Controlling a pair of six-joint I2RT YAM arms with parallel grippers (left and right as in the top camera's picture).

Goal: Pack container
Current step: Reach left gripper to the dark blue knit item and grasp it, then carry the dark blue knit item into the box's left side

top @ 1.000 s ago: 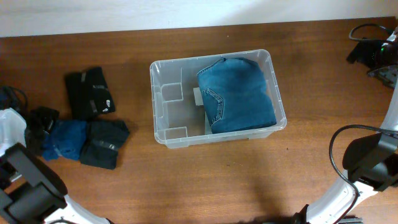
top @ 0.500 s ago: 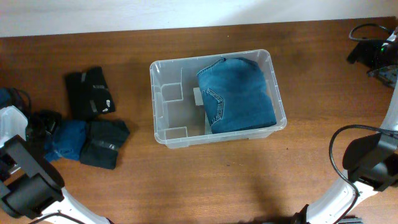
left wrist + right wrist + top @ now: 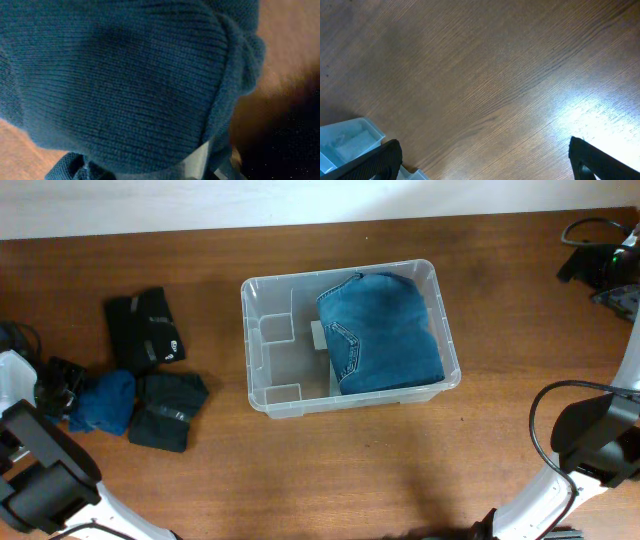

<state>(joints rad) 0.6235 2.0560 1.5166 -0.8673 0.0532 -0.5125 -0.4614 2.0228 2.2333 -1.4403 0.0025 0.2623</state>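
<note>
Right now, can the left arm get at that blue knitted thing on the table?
Yes: the left fingers already grip the blue knitted garment, which fills the wrist view.

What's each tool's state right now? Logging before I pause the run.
Left tool: closed on the blue knit, which fills its view.
Right tool: open, empty.

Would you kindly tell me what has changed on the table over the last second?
The left arm shifted slightly, and the blue knit garment beside it drew into a tighter bundle; it is now gripped. The container, jeans, black clothes and right arm stayed put.
</note>
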